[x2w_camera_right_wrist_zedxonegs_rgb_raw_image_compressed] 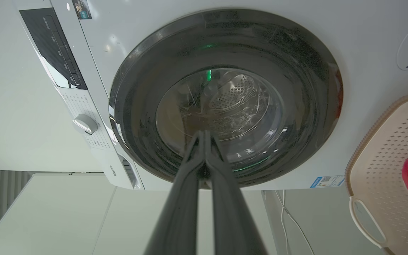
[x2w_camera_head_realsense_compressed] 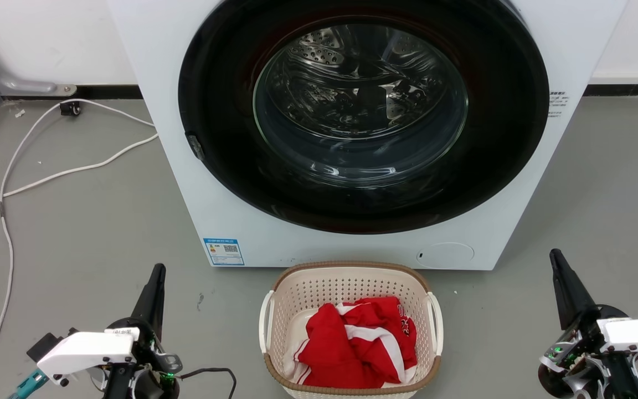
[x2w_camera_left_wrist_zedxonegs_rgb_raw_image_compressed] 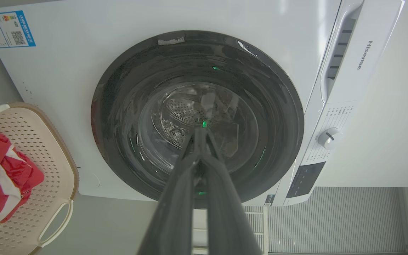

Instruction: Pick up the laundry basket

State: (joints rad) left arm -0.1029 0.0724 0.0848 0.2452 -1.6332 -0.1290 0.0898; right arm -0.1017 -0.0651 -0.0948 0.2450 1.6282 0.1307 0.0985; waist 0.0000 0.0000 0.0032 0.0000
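The laundry basket [x2w_camera_head_realsense_compressed: 346, 280] sits on the grey floor just in front of the washing machine, cream and perforated with a brown rim and white side handles. A red and white garment [x2w_camera_head_realsense_compressed: 358, 343] lies inside it. The basket's edge also appears in the left wrist view [x2w_camera_left_wrist_zedxonegs_rgb_raw_image_compressed: 44, 159] and in the right wrist view [x2w_camera_right_wrist_zedxonegs_rgb_raw_image_compressed: 377, 170]. My left gripper [x2w_camera_head_realsense_compressed: 158, 270] is at the lower left, well left of the basket, shut with nothing in it. To the basket's right at the lower right, my right gripper [x2w_camera_head_realsense_compressed: 554, 255] is likewise shut and empty. Both point toward the machine.
The white washing machine [x2w_camera_head_realsense_compressed: 175, 138] with its dark round door [x2w_camera_head_realsense_compressed: 363, 116] stands right behind the basket. White cables [x2w_camera_head_realsense_compressed: 47, 177] trail over the floor at the left. Bare grey floor lies on both sides of the basket.
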